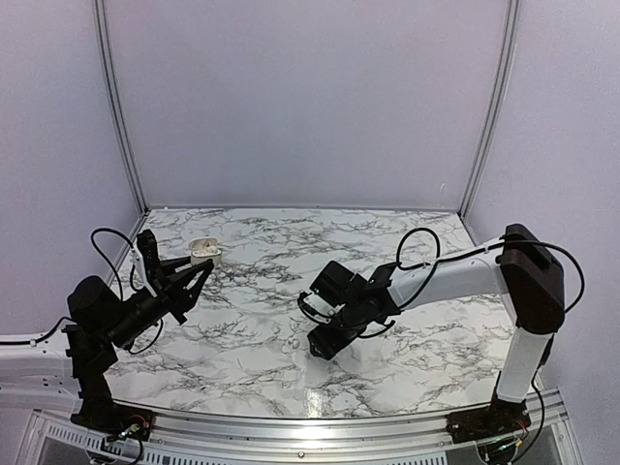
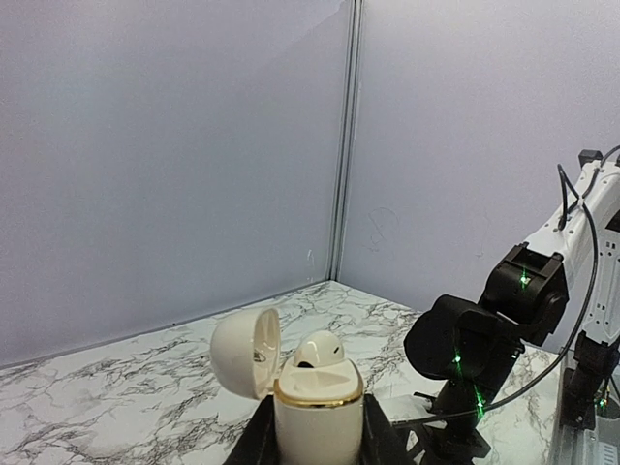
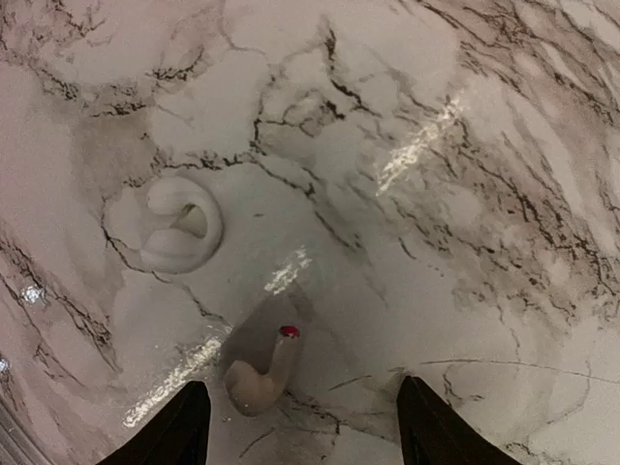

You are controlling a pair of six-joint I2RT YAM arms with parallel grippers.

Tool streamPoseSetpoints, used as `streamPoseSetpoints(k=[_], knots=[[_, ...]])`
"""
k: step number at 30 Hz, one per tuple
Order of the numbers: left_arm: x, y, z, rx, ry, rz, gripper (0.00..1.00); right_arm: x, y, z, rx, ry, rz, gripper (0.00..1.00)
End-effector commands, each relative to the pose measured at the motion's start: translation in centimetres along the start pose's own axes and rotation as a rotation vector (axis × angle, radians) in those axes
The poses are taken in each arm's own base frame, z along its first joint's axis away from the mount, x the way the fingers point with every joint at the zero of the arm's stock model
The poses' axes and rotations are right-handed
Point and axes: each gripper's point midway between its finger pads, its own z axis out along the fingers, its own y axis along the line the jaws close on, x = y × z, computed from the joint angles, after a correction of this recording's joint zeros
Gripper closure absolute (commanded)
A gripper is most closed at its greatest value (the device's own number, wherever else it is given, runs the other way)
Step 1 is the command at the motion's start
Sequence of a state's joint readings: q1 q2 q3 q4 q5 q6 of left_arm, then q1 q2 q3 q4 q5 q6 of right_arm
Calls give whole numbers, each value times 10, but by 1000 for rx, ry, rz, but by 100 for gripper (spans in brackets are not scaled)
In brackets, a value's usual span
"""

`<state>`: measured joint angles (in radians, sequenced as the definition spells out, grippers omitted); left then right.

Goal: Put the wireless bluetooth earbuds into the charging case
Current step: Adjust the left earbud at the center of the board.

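Observation:
My left gripper (image 2: 316, 436) is shut on the charging case (image 2: 318, 407) and holds it upright above the table, with a dark finger on each side. The lid (image 2: 245, 353) is open to the left, and one white earbud (image 2: 322, 351) sits in a socket. In the top view the case (image 1: 203, 250) shows at the left gripper's (image 1: 197, 273) tip. My right gripper (image 3: 310, 431) is open and points down over a second earbud (image 3: 258, 374), which lies on the marble between the fingers, nearer the left one. Its stem has a red tip. In the top view the right gripper (image 1: 324, 343) hides this earbud.
A white rounded ring-like piece (image 3: 180, 224) lies on the marble table (image 1: 291, 252), up and left of the loose earbud. Walls close the table at the back and on both sides. The right arm (image 2: 484, 339) shows at the right of the left wrist view.

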<state>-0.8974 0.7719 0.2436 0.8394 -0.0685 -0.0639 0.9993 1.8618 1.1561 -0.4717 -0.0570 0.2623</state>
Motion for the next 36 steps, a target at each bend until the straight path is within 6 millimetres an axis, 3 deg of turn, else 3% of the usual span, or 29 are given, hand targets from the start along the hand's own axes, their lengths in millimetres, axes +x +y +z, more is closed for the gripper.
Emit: streamPoseSetpoints(k=[1, 10, 16, 28, 31, 36], knots=[[-4, 1, 1, -2, -12, 1, 100, 7, -26, 1, 127, 2, 36, 34], [-3, 3, -1, -13, -12, 9, 100, -3, -60, -5, 251, -23, 61, 36], [-5, 3, -1, -12, -18, 12, 100, -16, -61, -19, 237, -62, 50, 38], [-6, 6, -5, -22, -25, 12, 100, -7, -98, -26, 233, -73, 137, 46], [-5, 6, -5, -23, -23, 13, 100, -10, -95, -28, 210, -83, 144, 51], [-7, 7, -6, -27, -30, 12, 100, -29, -73, -41, 90, -150, 168, 55]])
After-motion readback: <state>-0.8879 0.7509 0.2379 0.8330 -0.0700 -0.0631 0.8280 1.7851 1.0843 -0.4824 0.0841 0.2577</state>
